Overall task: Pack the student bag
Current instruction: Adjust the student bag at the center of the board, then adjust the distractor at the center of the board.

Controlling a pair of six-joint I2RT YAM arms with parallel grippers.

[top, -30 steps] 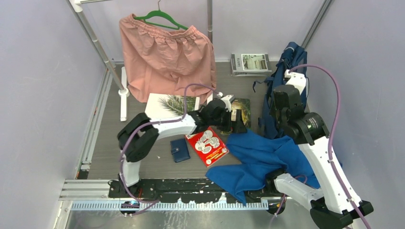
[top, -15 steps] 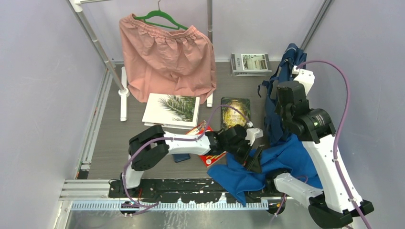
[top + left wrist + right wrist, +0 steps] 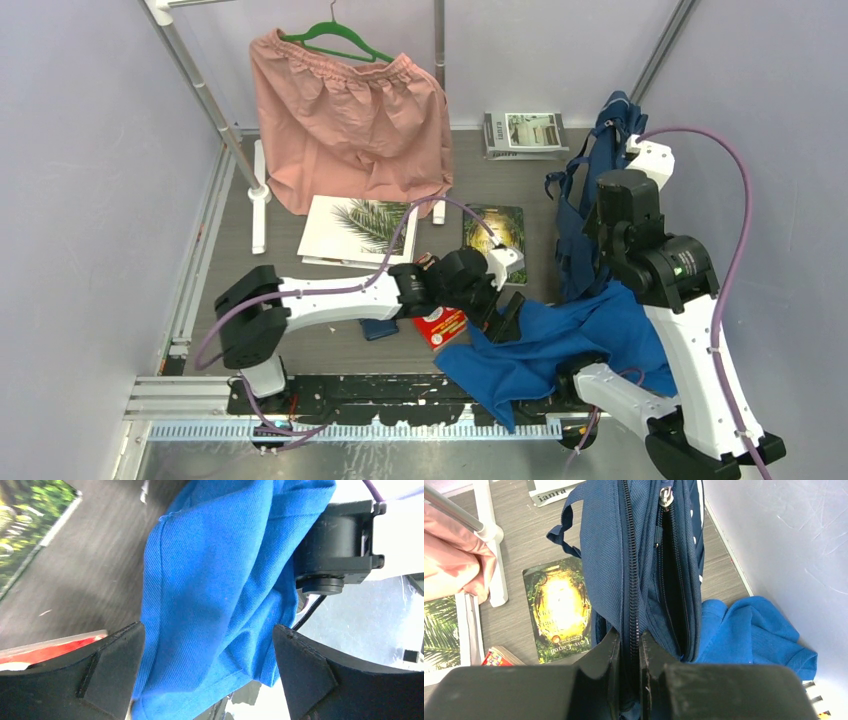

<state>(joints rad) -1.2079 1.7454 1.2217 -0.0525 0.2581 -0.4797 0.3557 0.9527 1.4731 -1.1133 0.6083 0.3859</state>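
The student bag [image 3: 583, 200], a navy backpack, stands slumped at the right of the table. In the right wrist view its main zip gapes open [image 3: 674, 570]. My right gripper [image 3: 629, 647] is shut on the bag's zipper edge [image 3: 631, 580] and holds it up; from above it [image 3: 600, 240] sits against the bag. A royal-blue cloth [image 3: 560, 340] lies crumpled at the bag's foot. My left gripper [image 3: 208, 627] is open, its fingers [image 3: 115, 665] wide either side of a fold of that cloth [image 3: 215, 580]; from above it [image 3: 505, 315] is at the cloth's left edge.
Pink shorts [image 3: 350, 120] hang on a green hanger at the back. A palm-leaf book [image 3: 355, 225], a green book [image 3: 497, 228], a red pack [image 3: 440, 324] and a small navy wallet [image 3: 378, 327] lie mid-table. Magazines [image 3: 525, 132] sit at the back right. A rack foot [image 3: 260, 195] stands left.
My left arm swung from the green book toward the front and now sits over the blue cloth, still open. My right arm shifted slightly right, still gripping the bag.
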